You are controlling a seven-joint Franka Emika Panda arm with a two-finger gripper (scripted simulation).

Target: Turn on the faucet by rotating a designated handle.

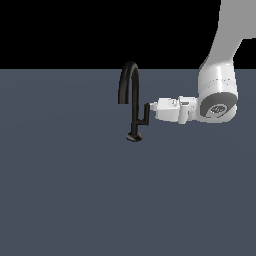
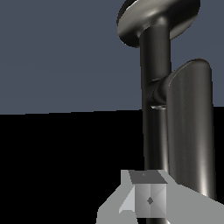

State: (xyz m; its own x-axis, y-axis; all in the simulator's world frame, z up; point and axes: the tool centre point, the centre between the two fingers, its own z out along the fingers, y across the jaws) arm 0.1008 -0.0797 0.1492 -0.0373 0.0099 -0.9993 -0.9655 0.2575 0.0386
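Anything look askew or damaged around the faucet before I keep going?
Nothing stands out. The faucet stands upright on its base, spout intact, and the handle sits beside the stem. The gripper is level at the handle; its jaw state isn't clear.

faucet (image 1: pixel 133 100): black, upright, arched spout | handle (image 1: pixel 146 114): vertical lever beside stem

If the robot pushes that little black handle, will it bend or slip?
Probably not bend: the handle looks like a stiff, metal-looking rod. It would likely tip forward or back beside the faucet stem, since a short side arm joins them. Its smooth, shiny surface might let the gripper slide off.
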